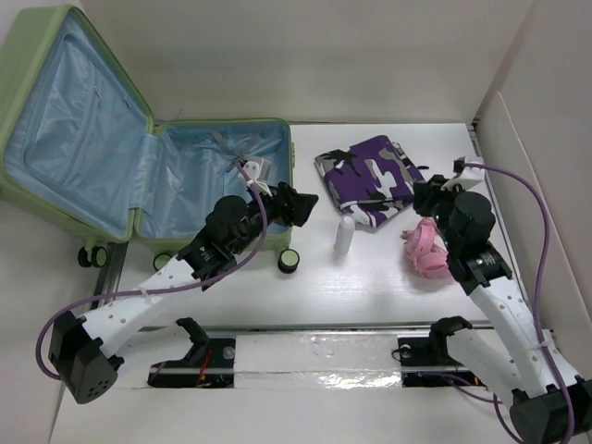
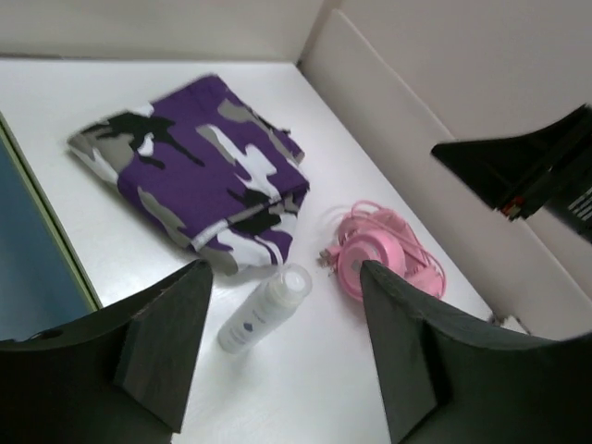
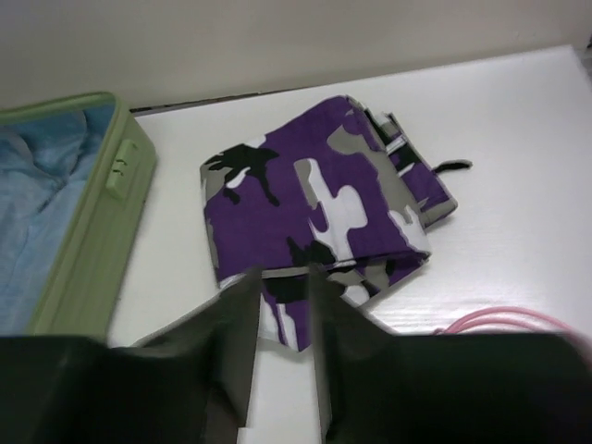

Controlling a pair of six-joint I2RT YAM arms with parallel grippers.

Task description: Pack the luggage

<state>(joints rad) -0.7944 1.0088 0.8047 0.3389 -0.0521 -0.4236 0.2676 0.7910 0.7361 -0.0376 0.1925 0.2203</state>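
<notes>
Nearest, a bare strip of white table point(image 1: 370, 291) runs between the arm bases and the objects. Beyond it, the left gripper point(image 1: 303, 205) hovers, jaws spread and empty, at the right edge of the luggage point(image 1: 194, 185). The luggage lies open at the table's left, lid raised toward the rear corner. A small white bottle point(image 1: 344, 237) stands just right of its wheels. A pink corded gadget point(image 1: 427, 248) sits beside the right gripper point(image 3: 282, 277), whose fingers stand narrowly parted, holding nothing. Farthest, folded purple camouflage cloth point(image 1: 375, 180) lies apart from the luggage's edge.
</notes>
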